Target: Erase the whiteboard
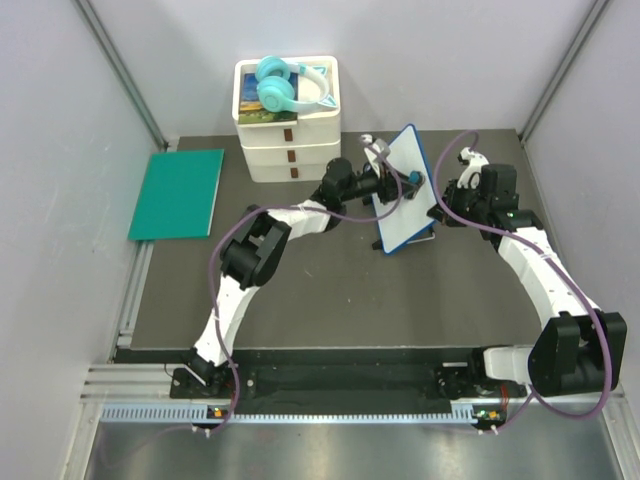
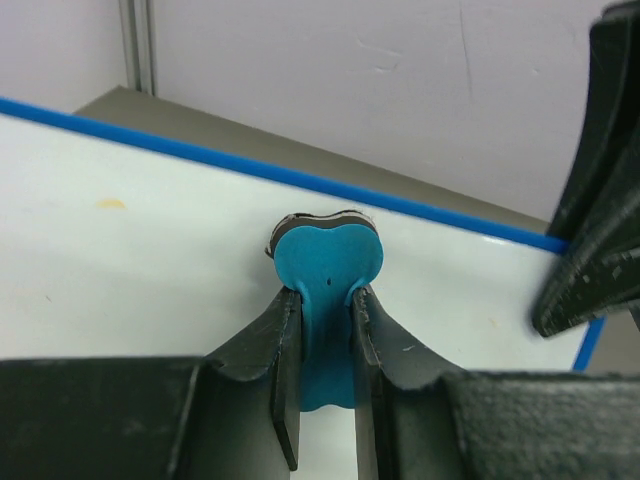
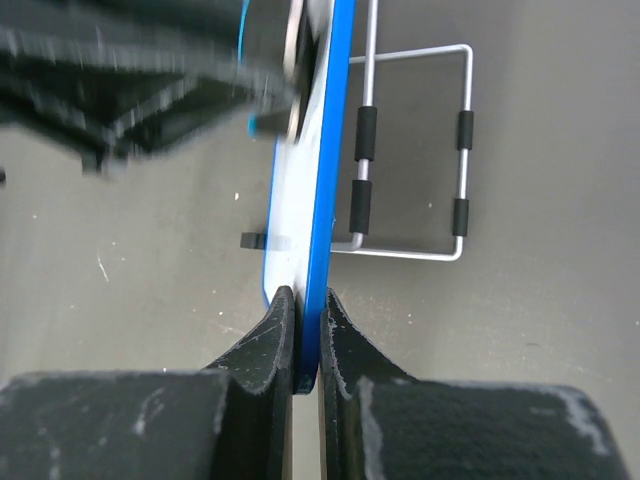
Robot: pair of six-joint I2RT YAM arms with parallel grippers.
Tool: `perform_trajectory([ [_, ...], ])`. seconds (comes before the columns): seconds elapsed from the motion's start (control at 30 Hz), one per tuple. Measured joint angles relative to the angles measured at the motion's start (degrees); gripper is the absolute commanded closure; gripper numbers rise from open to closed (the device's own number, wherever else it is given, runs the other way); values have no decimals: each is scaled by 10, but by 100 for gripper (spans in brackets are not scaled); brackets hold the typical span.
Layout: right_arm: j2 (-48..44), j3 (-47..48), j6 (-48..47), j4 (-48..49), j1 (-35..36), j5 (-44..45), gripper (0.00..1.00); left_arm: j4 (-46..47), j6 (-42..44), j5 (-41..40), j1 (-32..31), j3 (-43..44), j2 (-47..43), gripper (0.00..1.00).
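Note:
The whiteboard [image 1: 405, 195], white with a thin blue frame, stands tilted on a wire stand [image 3: 415, 150] at mid table. My left gripper [image 2: 325, 305] is shut on a small blue eraser [image 2: 328, 262] and presses it against the board face [image 2: 150, 260]; it also shows in the top view [image 1: 408, 180]. A faint yellow mark [image 2: 110, 204] is on the board to the eraser's left. My right gripper [image 3: 306, 312] is shut on the board's blue edge [image 3: 330, 150], holding it from the right side [image 1: 445, 195].
A stack of white boxes [image 1: 290, 145] with turquoise headphones [image 1: 285, 85] on top stands at the back. A green flat mat [image 1: 178, 192] lies at the left. The grey walls close in on both sides.

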Motion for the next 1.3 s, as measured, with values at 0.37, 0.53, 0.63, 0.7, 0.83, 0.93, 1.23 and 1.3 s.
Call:
perform_trajectory([
  [0.37,0,0,0,-5,0,14,100,6,23,-29,-22,-81,-40,100],
  [0.53,2,-3,2,4,0,23,100,-93,14,-19,-10,42,1,100],
  [0.63,2,-3,2,8,1,19,100,-122,4,-26,6,130,42,100],
  [0.7,2,-3,2,10,2,16,100,-126,-6,-37,16,167,64,100],
  [0.83,4,2,0,11,7,12,100,-116,-14,-81,36,185,83,100],
  [0.93,6,6,0,11,12,7,100,-108,1,-125,44,186,92,100],
  [1.23,6,12,-1,3,18,5,100,-64,61,-224,46,263,162,100],
  [1.3,5,13,-1,4,23,5,100,-49,68,-241,47,268,172,100],
])
